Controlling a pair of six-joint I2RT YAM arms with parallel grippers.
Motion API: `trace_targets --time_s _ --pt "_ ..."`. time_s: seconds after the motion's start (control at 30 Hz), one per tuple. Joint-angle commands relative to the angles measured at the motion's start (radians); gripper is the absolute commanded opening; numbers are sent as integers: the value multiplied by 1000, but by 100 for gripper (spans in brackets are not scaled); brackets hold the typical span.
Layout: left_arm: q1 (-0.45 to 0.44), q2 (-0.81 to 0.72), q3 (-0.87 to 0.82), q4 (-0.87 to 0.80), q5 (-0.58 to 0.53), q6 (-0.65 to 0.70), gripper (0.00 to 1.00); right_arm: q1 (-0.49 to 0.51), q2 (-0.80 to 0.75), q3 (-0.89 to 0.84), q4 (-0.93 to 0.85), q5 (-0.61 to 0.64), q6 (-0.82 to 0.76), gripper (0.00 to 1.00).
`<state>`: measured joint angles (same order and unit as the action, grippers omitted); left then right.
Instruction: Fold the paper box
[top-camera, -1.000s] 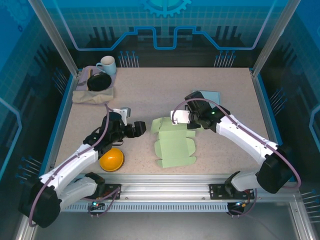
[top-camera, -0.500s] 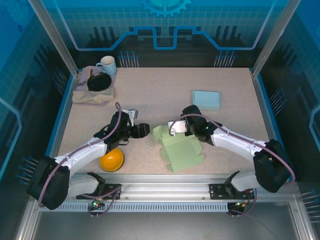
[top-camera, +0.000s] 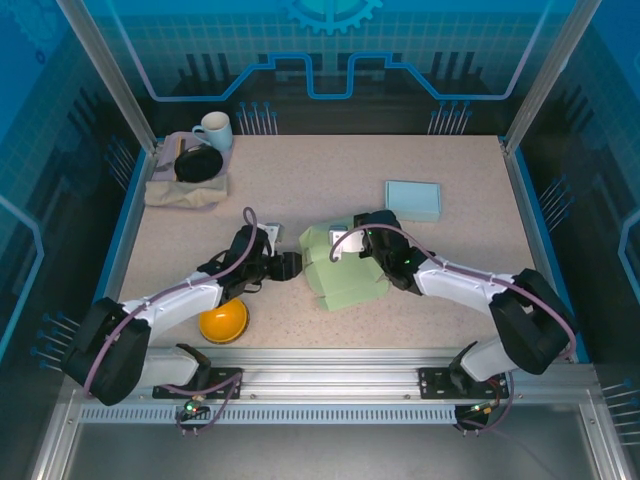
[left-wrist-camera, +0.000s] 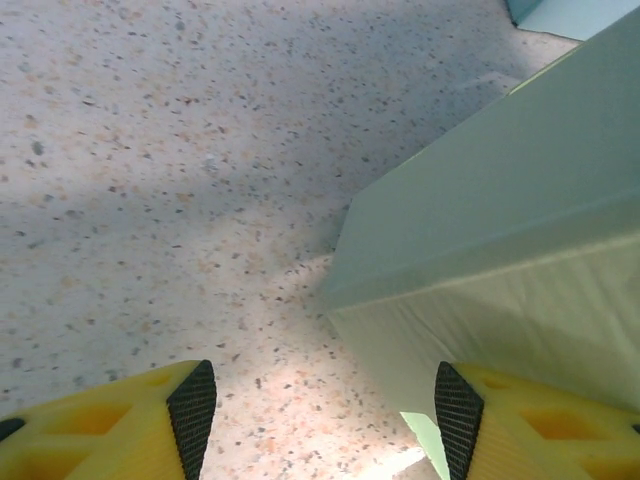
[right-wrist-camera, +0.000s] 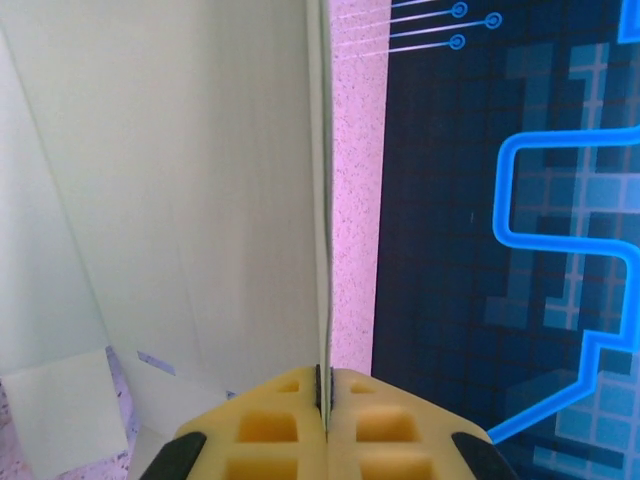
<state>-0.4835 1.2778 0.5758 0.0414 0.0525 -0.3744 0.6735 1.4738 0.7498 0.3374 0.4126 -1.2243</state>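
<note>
Being clamped edge-on in the right gripper (right-wrist-camera: 325, 385), the paper box (right-wrist-camera: 180, 200) is seen just ahead of the parted fingers (left-wrist-camera: 190, 410) of the left gripper (left-wrist-camera: 325, 405).

The left arm (top-camera: 170, 305) and right arm (top-camera: 465, 283) are alike: white shell links between black joints, with large black shoulder housings (top-camera: 105, 345). A grey-purple cable (top-camera: 246, 216) loops loosely along each. The left gripper (left-wrist-camera: 320, 425) and right gripper (right-wrist-camera: 325, 385) have yellow lattice-moulded fingers (left-wrist-camera: 90, 440) faced with black textured pads (left-wrist-camera: 192, 415)
</note>
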Motion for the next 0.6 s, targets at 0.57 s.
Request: trace_targets --time_s 0.57 --pt "-3 41 54 -21 -22 90 49 -7 150 -108 277 47 -78 0"
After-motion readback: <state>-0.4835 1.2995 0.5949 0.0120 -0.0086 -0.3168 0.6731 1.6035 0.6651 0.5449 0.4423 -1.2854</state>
